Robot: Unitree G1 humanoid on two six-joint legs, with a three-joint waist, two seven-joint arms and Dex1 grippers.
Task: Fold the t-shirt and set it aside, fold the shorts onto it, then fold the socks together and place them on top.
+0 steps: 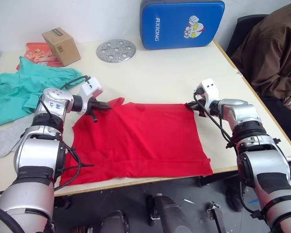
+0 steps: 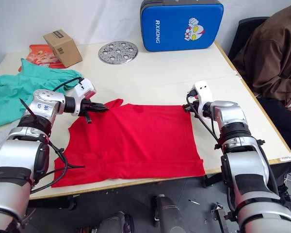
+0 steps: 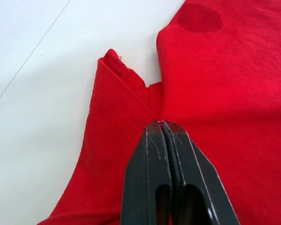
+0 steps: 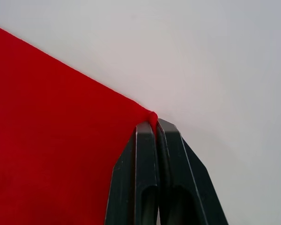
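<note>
Pale surface: bright red cloth t-shirt flat, both grippers' fingers pinched shut on its far corners; folding barely begun, teal cloth shorts untouched.

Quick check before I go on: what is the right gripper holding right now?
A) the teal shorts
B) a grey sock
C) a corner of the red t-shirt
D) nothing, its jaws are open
C: the right wrist view shows the right gripper with its jaws shut on a corner of the t-shirt, far from the shorts and the sock at the table's left.
</note>
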